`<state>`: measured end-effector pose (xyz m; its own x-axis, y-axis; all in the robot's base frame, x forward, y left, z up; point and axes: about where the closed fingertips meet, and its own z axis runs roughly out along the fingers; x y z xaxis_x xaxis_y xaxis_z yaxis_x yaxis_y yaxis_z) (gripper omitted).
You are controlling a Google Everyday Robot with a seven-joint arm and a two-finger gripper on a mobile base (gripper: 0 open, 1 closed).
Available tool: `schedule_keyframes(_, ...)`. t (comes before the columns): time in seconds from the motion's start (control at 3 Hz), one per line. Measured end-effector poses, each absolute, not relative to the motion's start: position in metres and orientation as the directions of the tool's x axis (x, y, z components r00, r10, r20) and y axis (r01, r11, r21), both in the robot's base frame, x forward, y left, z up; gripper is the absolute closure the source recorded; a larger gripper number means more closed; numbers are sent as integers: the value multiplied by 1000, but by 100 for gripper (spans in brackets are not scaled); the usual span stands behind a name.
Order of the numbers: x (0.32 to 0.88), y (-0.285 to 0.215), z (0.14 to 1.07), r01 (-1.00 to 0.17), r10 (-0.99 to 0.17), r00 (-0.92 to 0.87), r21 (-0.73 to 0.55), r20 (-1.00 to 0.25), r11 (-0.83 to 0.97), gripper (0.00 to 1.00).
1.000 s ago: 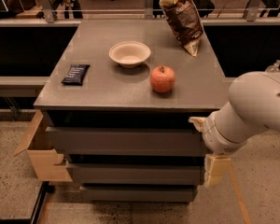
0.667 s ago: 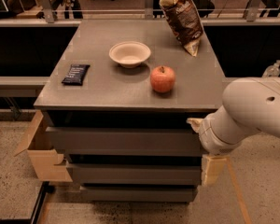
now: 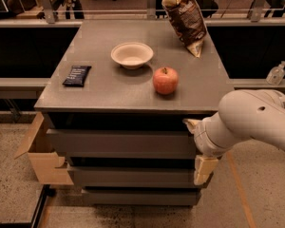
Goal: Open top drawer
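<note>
The top drawer (image 3: 118, 144) is the wide grey handleless front just under the cabinet's top, with a dark gap above it. Two narrower-looking grey fronts sit below it. My gripper (image 3: 197, 147) is at the right end of the top drawer front, on a white arm coming in from the right. It is open: the upper finger (image 3: 191, 124) reaches into the gap above the front, and the lower finger (image 3: 202, 169) hangs down in front of the second drawer. The wrist hides the drawer's right end.
On the cabinet top (image 3: 99, 91) are a red apple (image 3: 165, 80), a cream bowl (image 3: 132, 55), a dark snack packet (image 3: 77, 75) and an upright chip bag (image 3: 186, 17). A cardboard box (image 3: 40, 153) stands at the cabinet's left. A sanitiser bottle (image 3: 277, 73) sits on the right ledge.
My arm has shifted slightly left, closer against the right end of the top drawer. The drawer front and the objects on top have not visibly moved.
</note>
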<state>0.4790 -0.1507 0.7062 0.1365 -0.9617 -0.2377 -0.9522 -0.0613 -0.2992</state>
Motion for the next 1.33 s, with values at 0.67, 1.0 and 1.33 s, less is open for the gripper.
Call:
schedule_keyframes(0.67, 499, -134, 685, -951, -969, 131, -301, -211, -63, 0)
schedule_keyframes(1.0, 507, -131, 678, -953, -975, 123, -297, -187, -64, 0)
schedule_keyframes(1.33, 514, -132, 669, -957, -980, 109, -284, -166, -58, 0)
